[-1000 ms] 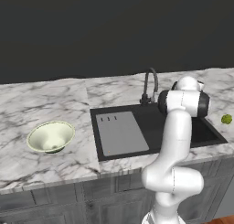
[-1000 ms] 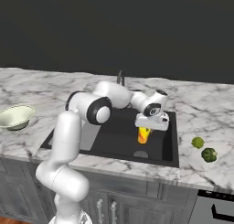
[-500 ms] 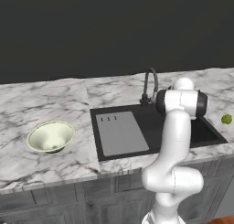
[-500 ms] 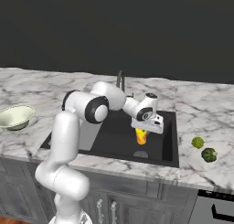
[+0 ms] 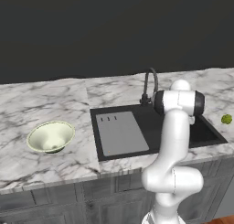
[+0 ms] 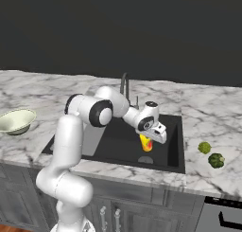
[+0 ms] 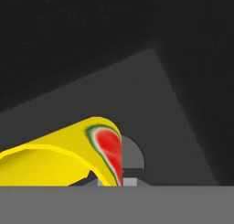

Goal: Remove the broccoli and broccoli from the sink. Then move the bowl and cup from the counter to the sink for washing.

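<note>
A dark wall stands behind the white marble counter [image 5: 55, 99], grey-veined, over grey cabinet fronts [image 6: 156, 205]. Set into it is the black sink [image 6: 172, 153], with its grey flat panel [image 5: 121, 132] on one side and the dark gooseneck tap [image 5: 150, 83] at the back rim.

In the right base view my arm reaches out over the basin, and my gripper [image 6: 147, 145] hangs inside the sink's opening toward its 3 o'clock half, above the dark floor. My jaws are closed around the cup [image 6: 146, 143], the small yellow one with the red-orange mark; it hangs tilted beneath my hand, and below it a pale round drain [image 6: 146, 159] shows on the basin floor. I cannot tell whether the cup touches the bottom. In the hand view the cup [image 7: 68, 161] lies across the lower part at about 7 o'clock, its red and green mark facing up, with the drain [image 7: 132, 157] just beside it.

The bowl [image 5: 50, 136], wide and pale cream-green, sits upright on the counter well apart from the sink; in the left base view it lies at 9 o'clock of the basin.

The two broccoli florets rest on the counter past the sink's other side, near each other: the yellowish-green broccoli [image 6: 204, 147] and, at its 5 o'clock, the darker broccoli [image 6: 216, 160].
</note>
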